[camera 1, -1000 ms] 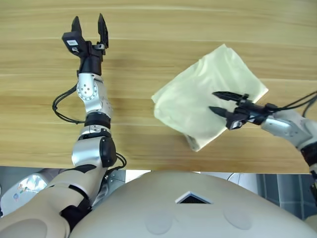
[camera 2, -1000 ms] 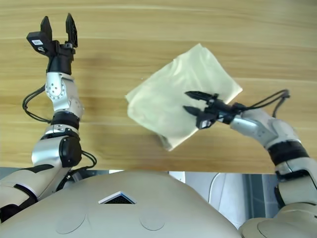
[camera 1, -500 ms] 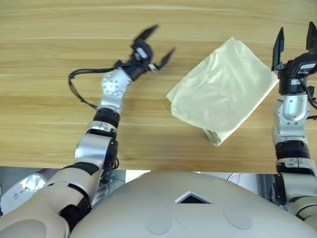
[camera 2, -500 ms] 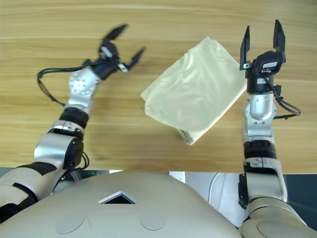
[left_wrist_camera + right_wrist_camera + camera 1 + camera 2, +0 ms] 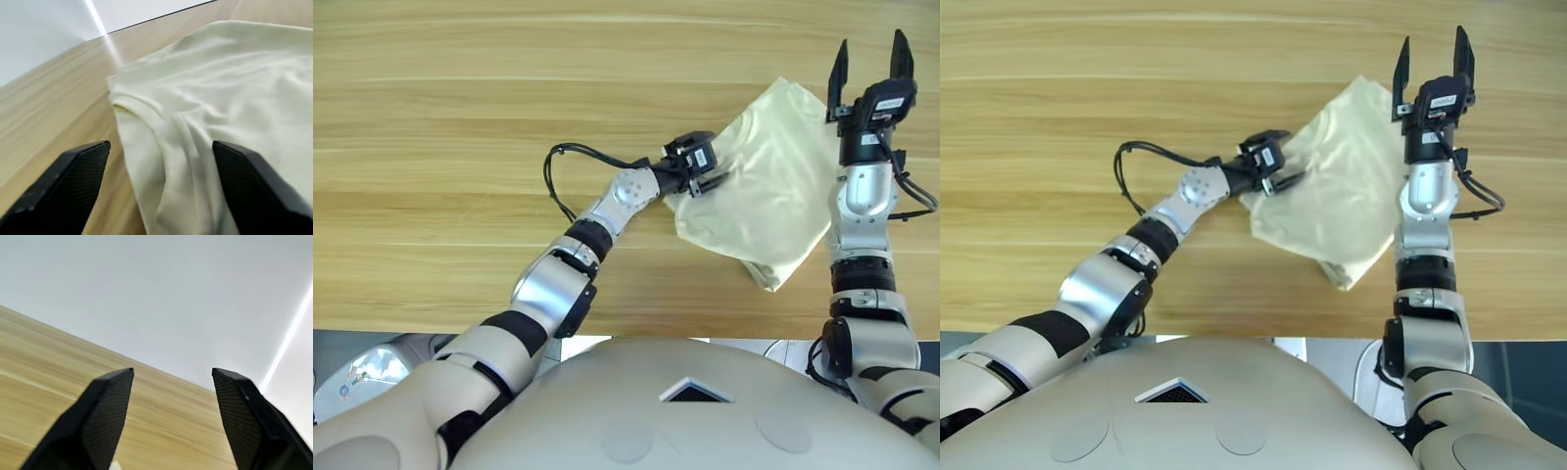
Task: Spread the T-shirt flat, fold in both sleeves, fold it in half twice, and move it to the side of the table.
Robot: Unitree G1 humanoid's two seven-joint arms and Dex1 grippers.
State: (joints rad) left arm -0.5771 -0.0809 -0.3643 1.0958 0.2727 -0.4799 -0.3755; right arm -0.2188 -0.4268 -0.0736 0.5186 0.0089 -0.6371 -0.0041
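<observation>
In the head views, the folded pale-yellow T-shirt point(image 5: 764, 196) lies on the right part of the wooden table point(image 5: 460, 117), one corner pointing toward the near edge. The left gripper point(image 5: 703, 168) sits at the shirt's left edge. The right gripper point(image 5: 869, 61) stands upright beside its far right corner, fingers spread. In the left wrist view, both black fingers point(image 5: 73, 176) are wide apart — the shirt's rumpled edge lies between them. In the right wrist view, that arm's fingers point(image 5: 98, 416) are parted, with table wood and a pale wall point(image 5: 171, 293) beyond.
</observation>
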